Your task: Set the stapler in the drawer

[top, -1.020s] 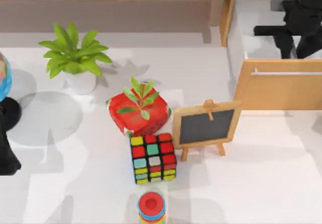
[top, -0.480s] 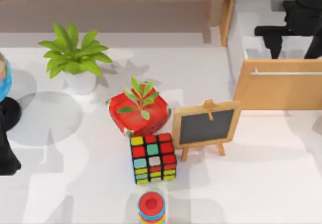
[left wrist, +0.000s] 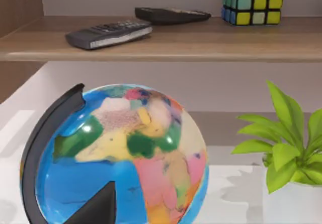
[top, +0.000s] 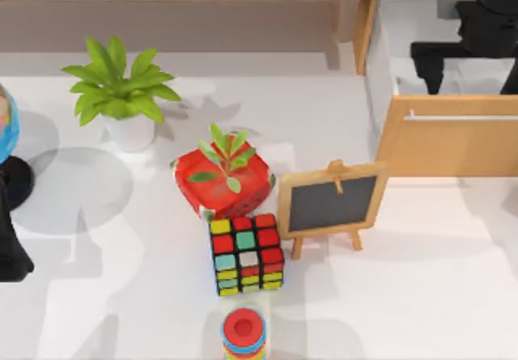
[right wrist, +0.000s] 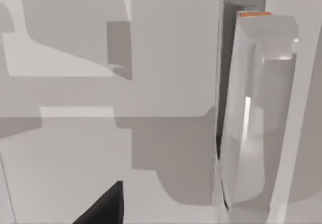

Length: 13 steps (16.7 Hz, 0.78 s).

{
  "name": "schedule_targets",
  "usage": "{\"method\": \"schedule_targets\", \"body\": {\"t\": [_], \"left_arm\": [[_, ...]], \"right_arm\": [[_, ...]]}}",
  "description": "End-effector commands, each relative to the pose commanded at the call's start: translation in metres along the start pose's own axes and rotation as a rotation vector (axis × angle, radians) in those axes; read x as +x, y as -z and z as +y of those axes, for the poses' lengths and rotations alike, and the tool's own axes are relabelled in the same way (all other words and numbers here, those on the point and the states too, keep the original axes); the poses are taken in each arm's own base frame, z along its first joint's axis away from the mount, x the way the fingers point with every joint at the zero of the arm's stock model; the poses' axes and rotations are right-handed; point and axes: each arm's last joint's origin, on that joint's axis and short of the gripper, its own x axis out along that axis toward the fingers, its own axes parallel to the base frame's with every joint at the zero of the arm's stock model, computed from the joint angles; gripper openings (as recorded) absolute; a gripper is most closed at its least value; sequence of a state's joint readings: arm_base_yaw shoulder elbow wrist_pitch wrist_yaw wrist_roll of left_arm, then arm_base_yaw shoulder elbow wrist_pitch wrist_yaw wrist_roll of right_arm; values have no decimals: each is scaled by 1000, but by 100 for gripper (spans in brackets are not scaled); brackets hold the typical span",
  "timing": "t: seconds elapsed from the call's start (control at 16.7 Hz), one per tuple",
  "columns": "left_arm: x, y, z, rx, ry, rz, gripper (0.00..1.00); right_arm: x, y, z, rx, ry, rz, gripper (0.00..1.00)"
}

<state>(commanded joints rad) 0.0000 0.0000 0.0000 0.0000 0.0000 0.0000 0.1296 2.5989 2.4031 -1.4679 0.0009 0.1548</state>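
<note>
Top view: we find our right gripper (top: 469, 75) held over the white inside of the drawer (top: 449, 137), which stands pulled out at the table's far right corner, and its two dark fingers (top: 426, 62) are spread wide apart and grip nothing. Right wrist view: we see the stapler (right wrist: 256, 108), a slim white body with an orange tip at one end, lying flat on the drawer's white floor, apart from the one dark fingertip in that view. Our left arm (top: 10, 247) is parked at the table's left edge, beside the globe (left wrist: 126, 158).
</note>
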Motion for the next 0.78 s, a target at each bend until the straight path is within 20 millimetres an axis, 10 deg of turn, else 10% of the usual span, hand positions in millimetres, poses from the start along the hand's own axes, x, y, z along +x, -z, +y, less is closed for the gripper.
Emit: {"method": "schedule_targets", "body": {"t": [0.42,0.78], "left_arm": [[0,0,0,0,0,0,100],[0,0,0,0,0,0,100]], "right_arm": [[-60,24,-2,13,-43,-113,100],[-144,82,-4,13,-156,-339,100]]}}
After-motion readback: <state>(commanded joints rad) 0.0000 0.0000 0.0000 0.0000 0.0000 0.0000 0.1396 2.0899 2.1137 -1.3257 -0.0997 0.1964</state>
